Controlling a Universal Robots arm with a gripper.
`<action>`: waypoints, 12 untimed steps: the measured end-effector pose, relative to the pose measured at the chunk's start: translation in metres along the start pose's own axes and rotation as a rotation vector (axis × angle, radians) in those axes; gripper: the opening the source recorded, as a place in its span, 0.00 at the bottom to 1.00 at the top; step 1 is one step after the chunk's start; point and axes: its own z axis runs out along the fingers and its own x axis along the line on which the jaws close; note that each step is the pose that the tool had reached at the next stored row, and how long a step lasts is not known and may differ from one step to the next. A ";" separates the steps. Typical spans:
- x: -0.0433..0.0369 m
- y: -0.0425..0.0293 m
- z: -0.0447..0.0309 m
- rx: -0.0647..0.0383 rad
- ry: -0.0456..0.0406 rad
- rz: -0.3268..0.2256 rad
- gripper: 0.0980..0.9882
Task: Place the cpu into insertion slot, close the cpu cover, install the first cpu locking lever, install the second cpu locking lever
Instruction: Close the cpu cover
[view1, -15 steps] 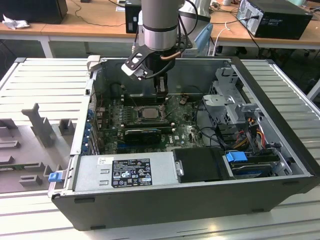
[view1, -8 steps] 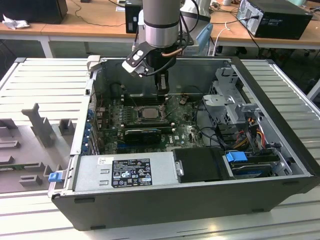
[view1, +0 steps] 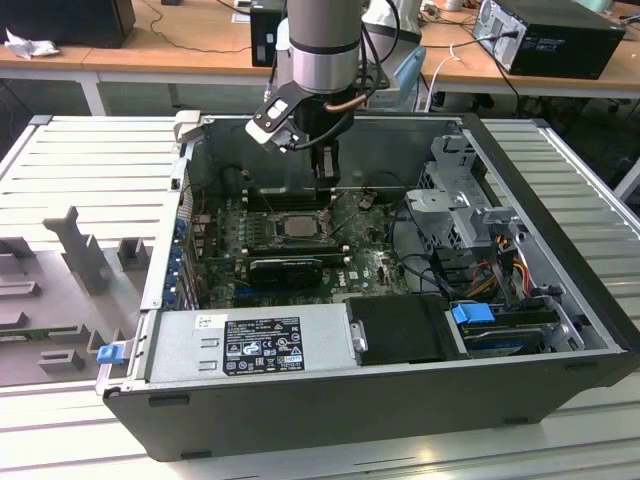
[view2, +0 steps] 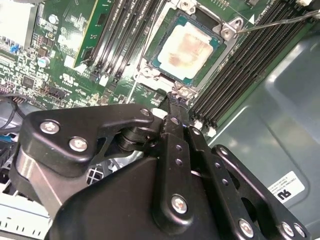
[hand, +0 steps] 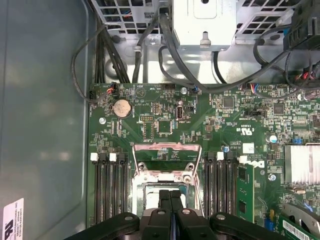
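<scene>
Where the arm reaches down into the open computer case (view1: 300, 420), the end effector (view2: 175, 99) hangs over one edge of the socket (view2: 227, 33). Its two black fingers (hand: 164, 200) are drawn narrow, pressed side by side with nothing seen between them. In the second wrist view the tip sits right at the socket's metal rim. Just past it the chip (view2: 192, 47) lies flat in the socket, a pale square smeared with beige paste, its green edge showing along the sides. In the first wrist view the cover (hand: 167, 148), a thin metal frame with a square window, appears swung open beyond the socket, with green board showing through the window. Rows of black memory slots (hand: 107, 185) flank the socket on both sides. Farther off, in the exterior view, a long black graphics card (view1: 285, 268) lies near the socket, and the case rests on a ribbed metal surface (view1: 60, 150).
</scene>
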 end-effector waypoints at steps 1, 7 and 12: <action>0.0000 0.0027 0.0002 0.001 0.0000 0.000 0.01; 0.0001 0.0072 -0.0048 0.003 0.0001 0.000 0.01; 0.0002 0.0137 -0.0044 0.006 -0.0001 0.000 0.01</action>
